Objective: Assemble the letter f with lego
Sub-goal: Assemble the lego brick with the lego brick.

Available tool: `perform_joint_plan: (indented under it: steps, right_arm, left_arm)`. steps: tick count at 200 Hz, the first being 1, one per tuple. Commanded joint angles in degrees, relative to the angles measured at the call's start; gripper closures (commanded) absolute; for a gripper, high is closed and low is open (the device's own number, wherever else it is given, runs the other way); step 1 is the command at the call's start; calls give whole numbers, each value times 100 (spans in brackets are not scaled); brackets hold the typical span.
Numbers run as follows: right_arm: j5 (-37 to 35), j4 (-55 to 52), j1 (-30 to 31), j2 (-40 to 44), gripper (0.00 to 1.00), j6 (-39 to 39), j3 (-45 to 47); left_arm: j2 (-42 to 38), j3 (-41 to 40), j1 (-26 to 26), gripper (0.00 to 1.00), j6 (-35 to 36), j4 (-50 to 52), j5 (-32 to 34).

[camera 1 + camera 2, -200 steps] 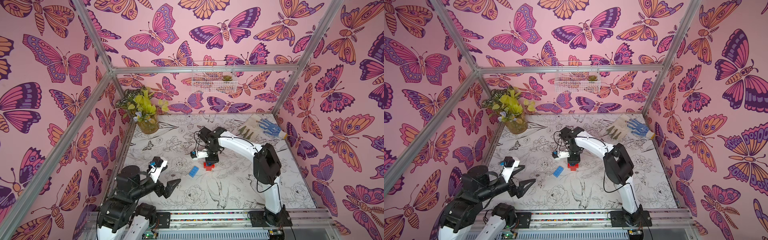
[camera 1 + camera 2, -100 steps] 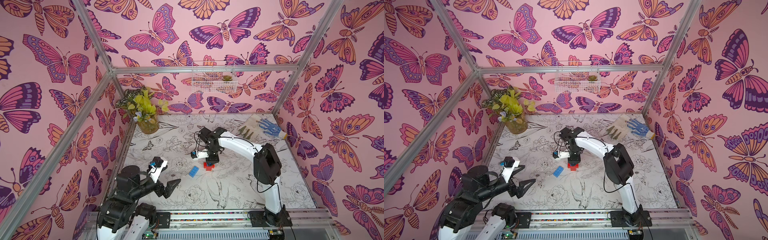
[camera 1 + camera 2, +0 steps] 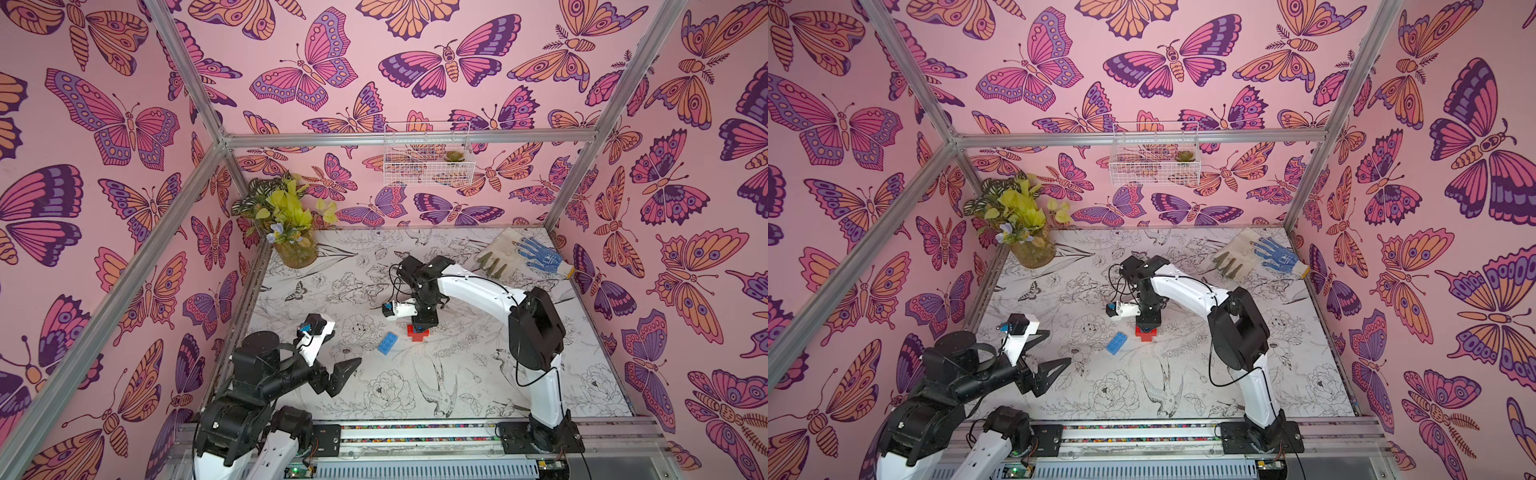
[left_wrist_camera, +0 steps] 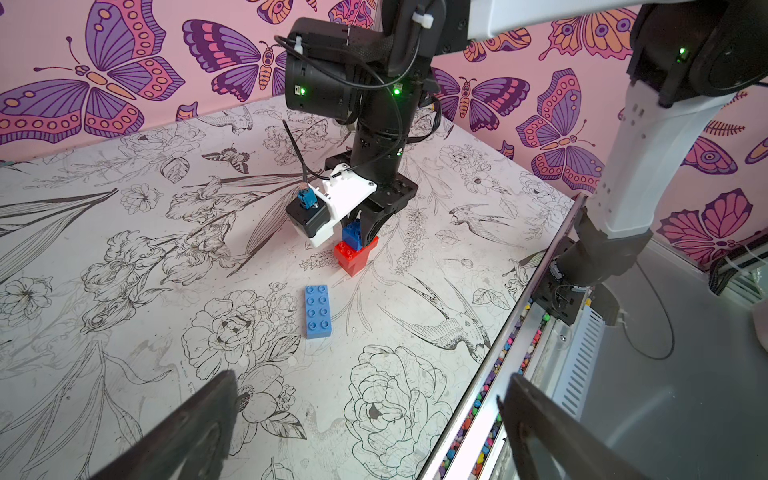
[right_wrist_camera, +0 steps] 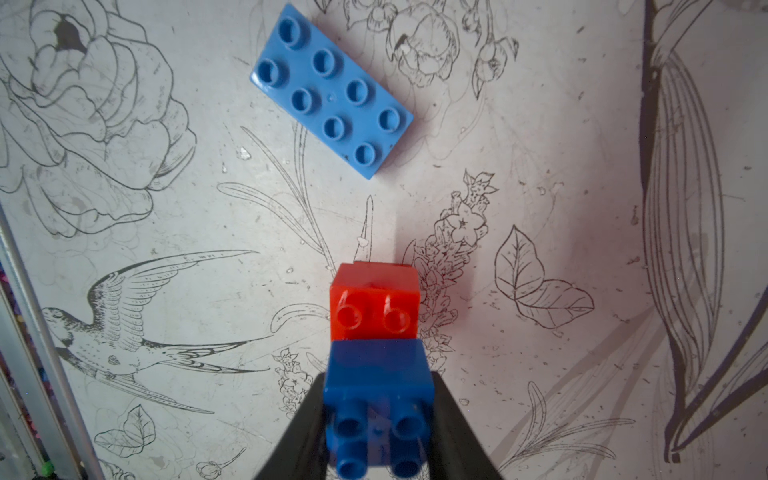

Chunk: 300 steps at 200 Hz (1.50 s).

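Right gripper (image 5: pixel 377 419) clamped on short blue brick (image 5: pixel 376 370), which rests on red bricks (image 5: pixel 374 307) mid-table (image 3: pixel 457 386). Long blue brick (image 5: pixel 330 93) lies flat nearby, apart, bare surface around every edge. Left gripper (image 4: pixel 370 384) jaws wide apart, holding nothing, by front rail (image 4: pixel 478 415).

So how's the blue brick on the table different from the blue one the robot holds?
The long blue brick has eight studs; the short blue brick has four. The long one lies flat on the table; the short one is pinched in the right gripper, atop the red bricks. The long one is lighter blue than the short one. Both are studded.
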<state>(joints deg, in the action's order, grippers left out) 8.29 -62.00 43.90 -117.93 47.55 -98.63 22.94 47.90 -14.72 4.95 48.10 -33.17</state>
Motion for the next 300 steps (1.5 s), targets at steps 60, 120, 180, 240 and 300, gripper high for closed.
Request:
perform_joint_plan:
  steps: [60, 120, 180, 240, 300]
  right_arm:
    - [-218, 182, 31, -252, 75, -255, 369]
    - [-301, 197, 22, -335, 75, -222, 327]
    - [-333, 177, -34, -448, 76, -177, 218]
    - [-306, 168, -39, -529, 76, -193, 111]
    - [-287, 201, -31, -564, 76, -220, 84]
  left_arm:
    - [-26, -26, -48, 0, 73, 53, 20]
    - [-9, -26, -50, 0, 68, 52, 25]
    - [-9, -18, -57, 0, 85, 91, 45]
    - [25, 34, -60, 0, 171, 197, 73]
    - [84, 70, -57, 0, 226, 271, 89]
